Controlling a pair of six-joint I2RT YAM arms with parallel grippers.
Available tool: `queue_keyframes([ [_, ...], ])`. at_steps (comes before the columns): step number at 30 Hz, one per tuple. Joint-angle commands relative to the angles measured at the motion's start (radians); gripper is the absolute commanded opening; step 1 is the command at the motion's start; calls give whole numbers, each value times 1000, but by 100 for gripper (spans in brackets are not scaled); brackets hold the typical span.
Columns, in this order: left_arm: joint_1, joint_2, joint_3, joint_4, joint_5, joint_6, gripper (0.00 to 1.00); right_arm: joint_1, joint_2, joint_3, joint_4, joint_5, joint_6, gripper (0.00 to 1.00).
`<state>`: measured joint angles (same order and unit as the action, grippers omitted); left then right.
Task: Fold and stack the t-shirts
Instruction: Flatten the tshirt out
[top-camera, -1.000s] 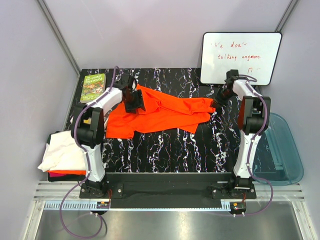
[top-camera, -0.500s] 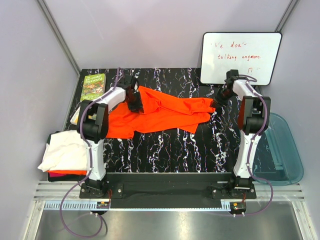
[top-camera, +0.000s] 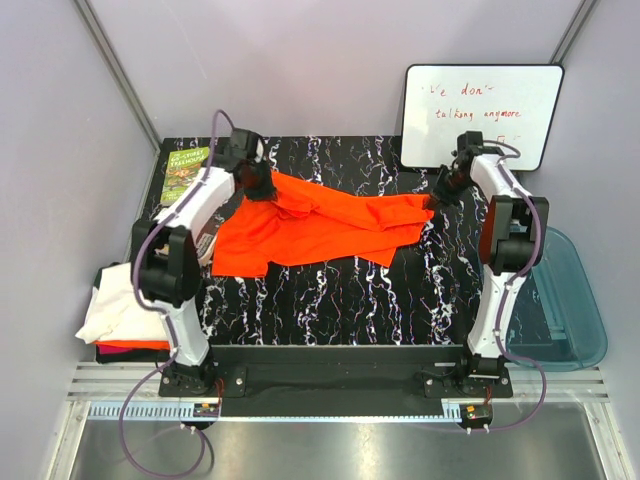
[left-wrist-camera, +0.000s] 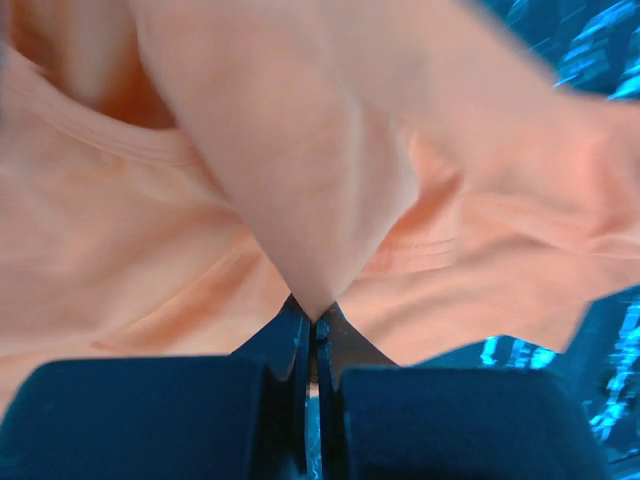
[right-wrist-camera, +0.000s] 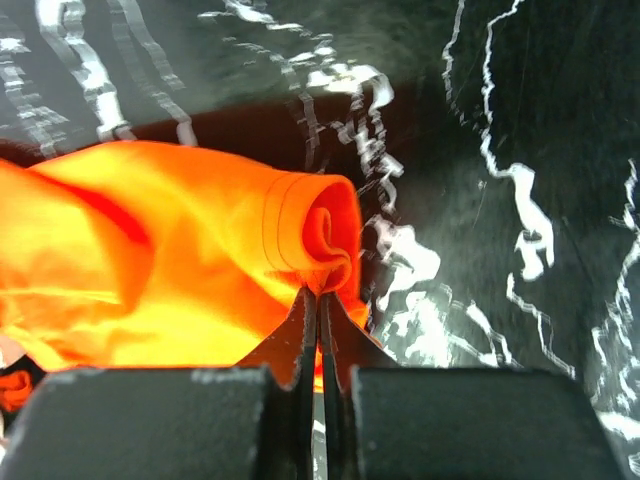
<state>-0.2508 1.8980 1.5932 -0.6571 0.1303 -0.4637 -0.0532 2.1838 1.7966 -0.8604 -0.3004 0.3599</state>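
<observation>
A bright orange t-shirt (top-camera: 320, 225) lies spread and rumpled across the black marbled table (top-camera: 350, 290). My left gripper (top-camera: 268, 186) is shut on a pinch of its cloth at the shirt's upper left; in the left wrist view the orange t-shirt (left-wrist-camera: 300, 180) rises in a peak from the left gripper (left-wrist-camera: 314, 318). My right gripper (top-camera: 436, 200) is shut on the shirt's right end; the right wrist view shows the rolled hem of the orange t-shirt (right-wrist-camera: 200, 250) caught in the right gripper (right-wrist-camera: 320, 292). A white t-shirt (top-camera: 125, 300) sits on a red-orange one (top-camera: 130, 346) at the left edge.
A small green book (top-camera: 186, 172) lies at the table's far left corner, close to my left arm. A whiteboard (top-camera: 480, 115) leans at the back right behind my right arm. A translucent blue tub (top-camera: 565, 300) stands off the table's right side.
My left gripper has closed on the shirt's upper left part and drawn back toward the far left, pulling the cloth up. The right gripper has kept its hold and shifted slightly.
</observation>
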Motion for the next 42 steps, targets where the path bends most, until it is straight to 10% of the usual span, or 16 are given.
queue_keyframes([
  [1,53,-117,68,24,-31,17,0,-4,-110,96,-41,-34,-24,0],
  [12,70,-295,228,13,-78,10,0,-2,-260,273,-130,20,-76,1],
  [19,70,-329,188,-24,-41,5,0,-2,-266,92,-120,7,-70,7],
  [24,70,-370,38,-21,-20,-4,0,-2,-243,-106,-25,-9,-47,58],
  [29,68,-398,-81,1,-6,-6,0,-4,-265,-218,60,-13,-24,83],
  [42,58,-393,-125,8,9,5,0,-2,-260,-398,231,-157,114,74],
])
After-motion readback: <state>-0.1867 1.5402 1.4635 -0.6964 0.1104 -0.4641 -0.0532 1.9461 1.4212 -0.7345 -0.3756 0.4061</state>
